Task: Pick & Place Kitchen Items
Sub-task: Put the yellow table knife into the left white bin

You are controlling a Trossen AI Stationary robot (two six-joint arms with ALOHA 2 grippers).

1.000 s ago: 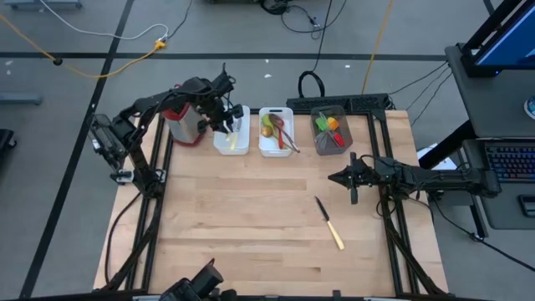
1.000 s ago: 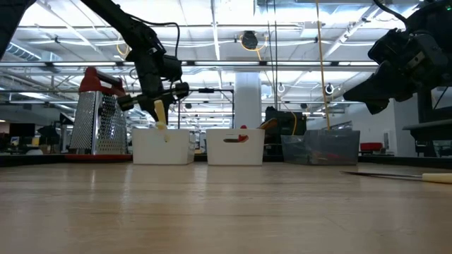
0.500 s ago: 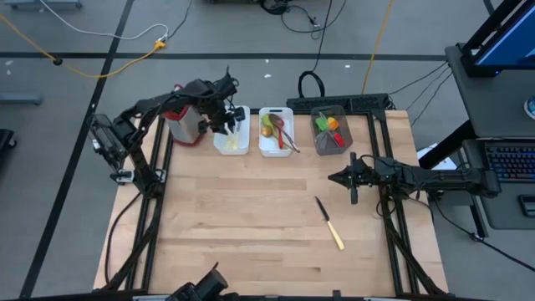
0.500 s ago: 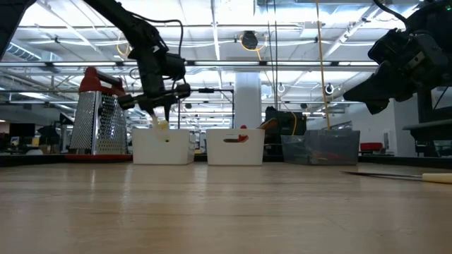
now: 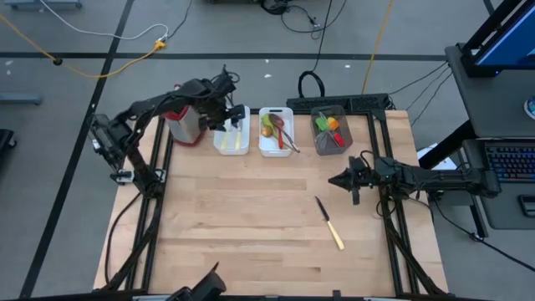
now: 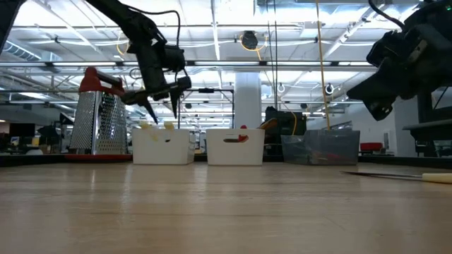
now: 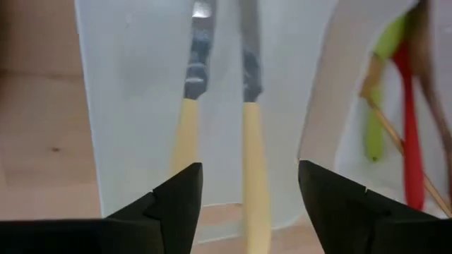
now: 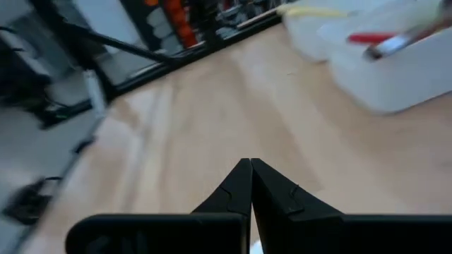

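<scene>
Two cream-handled knives in the left white tray, left gripper spread above them

The cream-handled knives (image 7: 219, 134) lie side by side in the left white tray (image 5: 231, 132), directly below the left gripper (image 6: 161, 111), whose fingers stand apart and hold nothing, beside the box grater (image 6: 97, 113). A third cream-handled knife (image 5: 328, 222) lies on the table (image 5: 242, 217), near and in front of the right gripper (image 5: 332, 178), whose fingers (image 8: 244, 185) are pressed together, empty.

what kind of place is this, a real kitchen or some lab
Most likely a robotics lab or workshop, not a kitchen. The wooden table sits on a dark metal frame on a bare grey floor with loose cables, a keyboard stands beside it, and the low view shows an open industrial ceiling.
</scene>
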